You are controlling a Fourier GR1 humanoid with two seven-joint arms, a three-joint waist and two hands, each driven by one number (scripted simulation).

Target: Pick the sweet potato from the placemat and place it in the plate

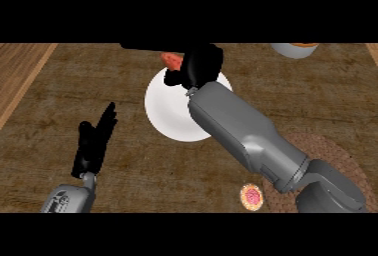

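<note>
My right hand [198, 64] reaches over the far rim of the white plate [168, 107], fingers curled round the orange sweet potato [172, 61], which shows only partly at the hand's left side. The grey right forearm crosses the plate's right half and hides it. The round brown woven placemat [328, 155] lies at the lower right, mostly under the arm. My left hand [96, 140] rests at the lower left with straight fingers pointing up, holding nothing.
A small round pink-topped item [252, 196] sits by the placemat's left edge. A grey bowl with something orange in it [294, 49] stands at the top right. A lighter wooden strip [22, 75] runs along the counter's left side.
</note>
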